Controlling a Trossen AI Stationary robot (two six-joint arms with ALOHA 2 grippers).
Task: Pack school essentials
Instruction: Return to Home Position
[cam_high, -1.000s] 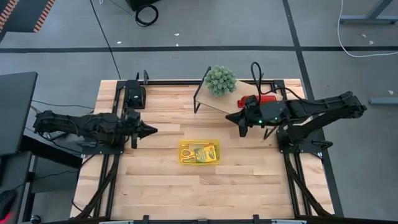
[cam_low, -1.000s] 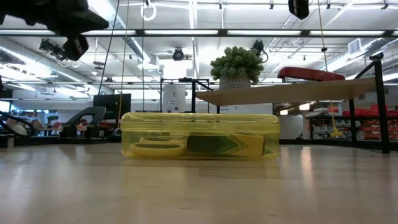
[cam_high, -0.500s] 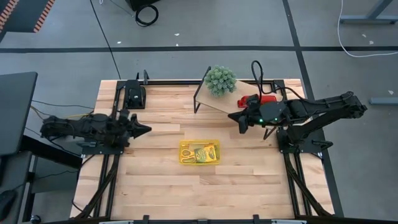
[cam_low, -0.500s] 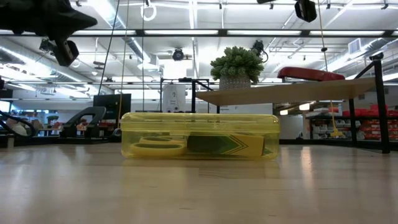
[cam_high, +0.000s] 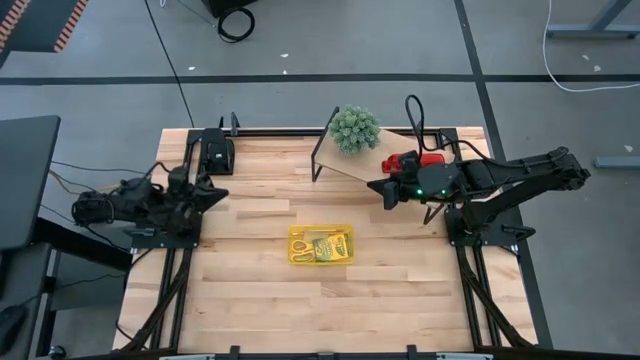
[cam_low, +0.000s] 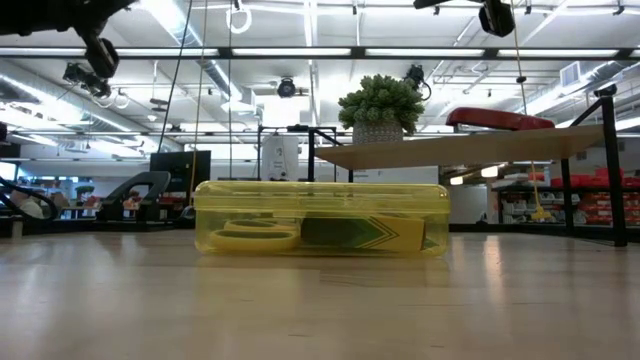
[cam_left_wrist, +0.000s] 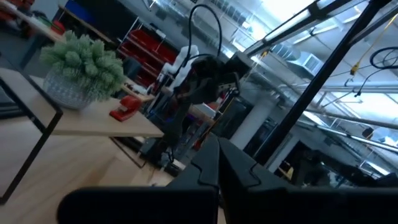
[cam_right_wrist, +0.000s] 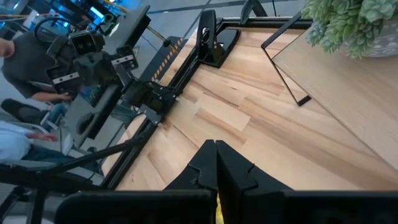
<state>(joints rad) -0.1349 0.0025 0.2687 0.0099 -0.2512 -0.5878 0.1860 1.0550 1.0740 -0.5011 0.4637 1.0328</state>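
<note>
The school essentials (cam_high: 322, 247) are lying shut inside a clear yellow supply box (cam_low: 320, 195), which is sitting about the middle of the worktop (cam_high: 250, 310), well apart from every edge. Its lid is resting closed on top. Through the yellow wall in the low view, the yellow-handled scissors (cam_low: 255, 237) are lying flat toward one end and the green-and-yellow crayon box (cam_low: 365, 233) is lying just beside them. The smaller stationery is too hard to make out.

The left gripper (cam_high: 218, 193) is hovering over the left edge of the worktop, in its far half, well apart from the box. Its two fingers are pressing together with nothing between them. The right gripper (cam_high: 378, 190) is hanging above the far-right part of the worktop, just in front of a low wooden shelf (cam_high: 350, 165), and is also apart from the box. Its fingers are meeting tip to tip and are carrying nothing.

The shelf is standing along the far edge. A round green potted plant (cam_high: 355, 128) is sitting at its left end, and a red stapler (cam_high: 428, 159) is sitting toward its right end, partly covered by the right arm. Beyond the left edge, in the right wrist view, a person (cam_right_wrist: 25, 62) is showing.
</note>
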